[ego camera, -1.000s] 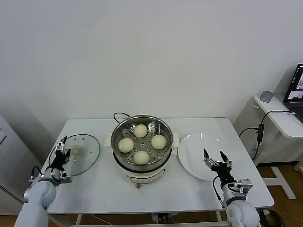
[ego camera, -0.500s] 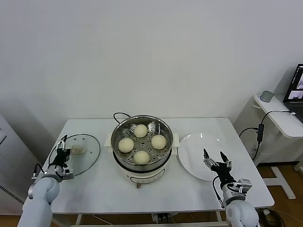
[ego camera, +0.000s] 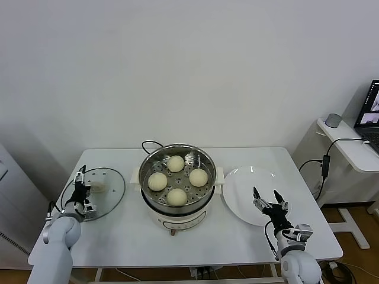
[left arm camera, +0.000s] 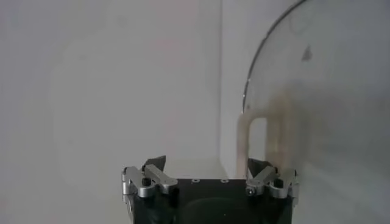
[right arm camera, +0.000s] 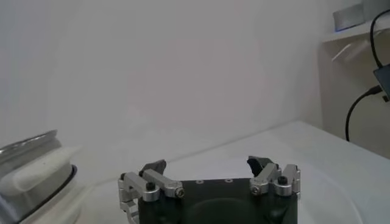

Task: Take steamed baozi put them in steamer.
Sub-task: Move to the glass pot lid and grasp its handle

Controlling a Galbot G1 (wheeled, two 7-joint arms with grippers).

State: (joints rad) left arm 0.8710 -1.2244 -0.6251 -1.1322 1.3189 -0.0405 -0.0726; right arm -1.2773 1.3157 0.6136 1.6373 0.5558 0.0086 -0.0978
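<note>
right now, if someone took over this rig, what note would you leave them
Left claw: open, empty, over the left edge of the glass lid at the table's left.
Right claw: open, empty, over the near edge of the white plate.
Buns: all four sit on the holed tray inside the steamer, none on the plate.
Done: loading looks finished.
Left: nothing to load. The lid is off the pot, beside it.
</note>
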